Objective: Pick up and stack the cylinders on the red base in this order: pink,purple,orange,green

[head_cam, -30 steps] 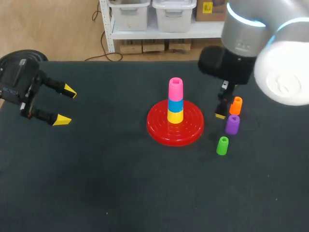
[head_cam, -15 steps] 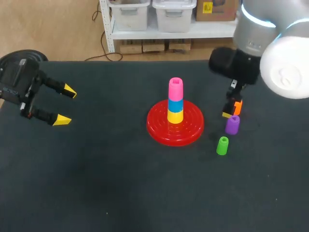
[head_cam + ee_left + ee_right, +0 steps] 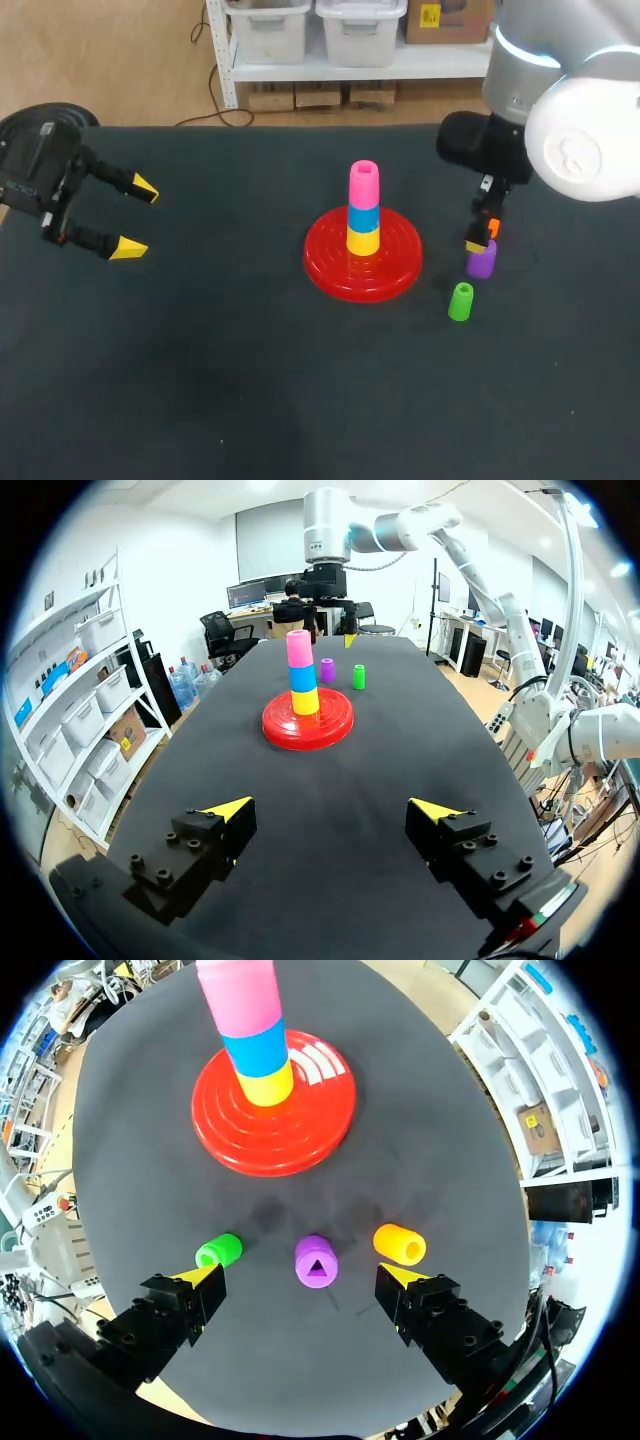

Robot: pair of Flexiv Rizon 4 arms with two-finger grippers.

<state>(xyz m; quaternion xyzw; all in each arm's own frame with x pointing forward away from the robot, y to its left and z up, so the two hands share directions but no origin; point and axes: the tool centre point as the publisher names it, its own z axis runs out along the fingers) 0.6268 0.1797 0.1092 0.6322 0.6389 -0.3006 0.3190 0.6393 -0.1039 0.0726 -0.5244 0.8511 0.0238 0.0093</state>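
Note:
The red base [image 3: 395,270] holds a stack of yellow, blue and pink cylinders, with the pink one [image 3: 364,183] on top. To its right stand the purple cylinder [image 3: 483,262] and the green cylinder [image 3: 460,301]. The orange cylinder [image 3: 494,229] is mostly hidden behind my right gripper [image 3: 481,240]. In the right wrist view that gripper [image 3: 300,1274] hangs open above the purple cylinder [image 3: 316,1261], which sits between its fingers. The green cylinder [image 3: 219,1250] and the orange one [image 3: 399,1244] lie just ahead of each tip. My left gripper [image 3: 122,217] is open and empty at the far left.
The dark table [image 3: 250,380] stretches wide in front of the base. From the left wrist, the base [image 3: 335,725], the purple cylinder [image 3: 327,670] and the green cylinder [image 3: 358,677] stand far ahead of my left gripper [image 3: 330,808].
My right gripper has moved right and toward the table's front, from beside the orange cylinder to over the purple one. The left arm has not moved.

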